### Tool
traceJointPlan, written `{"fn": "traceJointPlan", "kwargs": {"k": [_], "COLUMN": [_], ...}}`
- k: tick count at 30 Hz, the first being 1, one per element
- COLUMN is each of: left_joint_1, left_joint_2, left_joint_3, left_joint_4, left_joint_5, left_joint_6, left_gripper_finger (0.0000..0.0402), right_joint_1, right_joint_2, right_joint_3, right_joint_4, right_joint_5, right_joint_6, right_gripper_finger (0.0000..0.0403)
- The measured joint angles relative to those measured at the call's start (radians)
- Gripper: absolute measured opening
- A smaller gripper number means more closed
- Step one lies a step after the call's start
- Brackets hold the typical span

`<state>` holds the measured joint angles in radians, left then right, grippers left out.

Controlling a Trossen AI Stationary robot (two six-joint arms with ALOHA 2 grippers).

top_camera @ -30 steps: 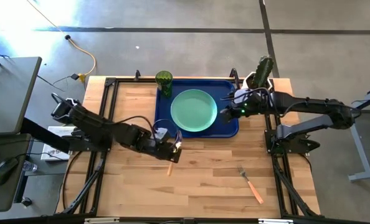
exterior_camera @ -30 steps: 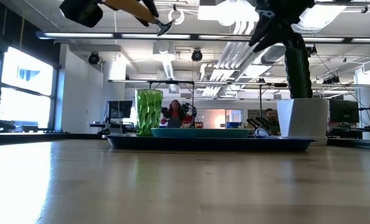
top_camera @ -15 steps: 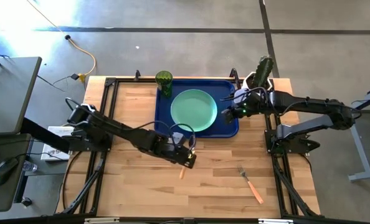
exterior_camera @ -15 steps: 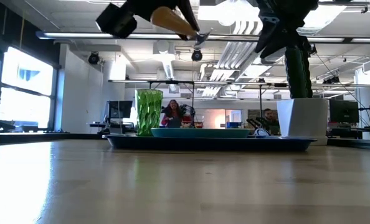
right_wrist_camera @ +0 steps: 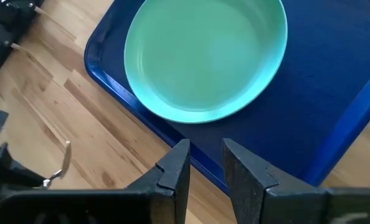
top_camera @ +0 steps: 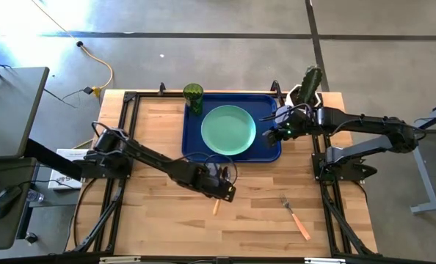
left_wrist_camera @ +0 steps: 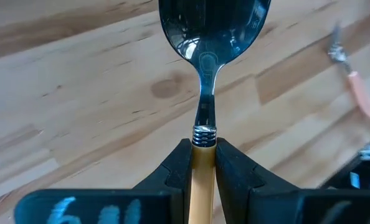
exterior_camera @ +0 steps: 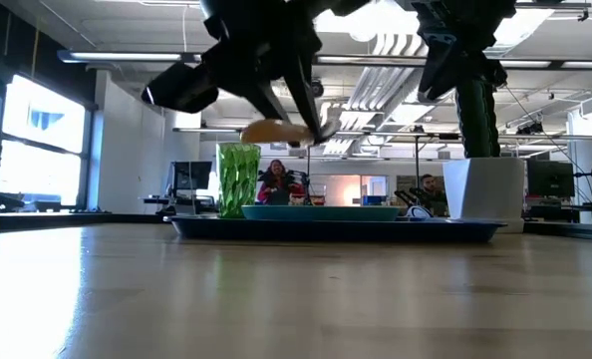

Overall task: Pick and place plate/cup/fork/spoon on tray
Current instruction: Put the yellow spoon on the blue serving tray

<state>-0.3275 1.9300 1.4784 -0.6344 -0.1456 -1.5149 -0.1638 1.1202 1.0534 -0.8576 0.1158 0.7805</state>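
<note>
My left gripper [top_camera: 229, 192] is shut on the spoon [left_wrist_camera: 211, 37], which has a silver bowl and an orange-yellow handle, above the table's middle, near of the tray [top_camera: 268, 150]. The mint-green plate [top_camera: 228, 130] lies on the dark-blue tray. The green cup [top_camera: 193, 94] stands at the tray's far left corner. The fork [top_camera: 296, 217] lies on the table at the near right. My right gripper [right_wrist_camera: 207, 168] hovers open and empty over the tray's right part, beside the plate [right_wrist_camera: 203, 62]. My left gripper pinches the spoon's orange-yellow handle [left_wrist_camera: 203, 163] between its two fingers, just behind the metal collar at the neck. The silver bowl [left_wrist_camera: 213, 25] sticks out past the fingertips. The spoon is lifted clear of the table, and its handle end [top_camera: 216, 206] juts toward the near edge.
A white pot with a green cactus [top_camera: 308, 84] stands at the tray's far right corner, beside my right arm. Bare wood lies left of and near of the tray [top_camera: 152, 220]. People show in the room behind the table in the low view.
My left gripper has carried the spoon toward the table's right edge and a little toward the near edge. It has also come down toward the table. It stays shut on the handle. The spoon stays clear of the table.
</note>
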Motion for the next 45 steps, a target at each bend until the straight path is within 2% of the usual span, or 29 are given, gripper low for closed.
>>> {"fn": "traceJointPlan", "kwargs": {"k": [10, 17, 30, 45], "left_joint_1": [0.000, -0.003, -0.005, -0.004], "left_joint_2": [0.112, 0.157, 0.156, 0.156], "left_joint_3": [0.000, 0.000, -0.010, -0.010], "left_joint_4": [0.024, 0.099, 0.077, 0.099], "left_joint_5": [0.102, 0.148, 0.153, 0.160], "left_joint_6": [-0.091, -0.144, -0.185, -0.153], "left_gripper_finger": [0.0042, 0.0042, 0.0051, 0.0060], "right_joint_1": [0.000, 0.001, 0.001, 0.001], "right_joint_2": [0.000, 0.000, 0.000, 0.000], "right_joint_3": [0.000, 0.000, 0.000, 0.000], "right_joint_4": [-0.050, -0.062, -0.086, -0.089], "right_joint_5": [-0.004, -0.011, -0.017, -0.019], "right_joint_6": [0.000, -0.004, -0.030, -0.030], "right_gripper_finger": [0.0085, 0.0085, 0.0085, 0.0085]}}
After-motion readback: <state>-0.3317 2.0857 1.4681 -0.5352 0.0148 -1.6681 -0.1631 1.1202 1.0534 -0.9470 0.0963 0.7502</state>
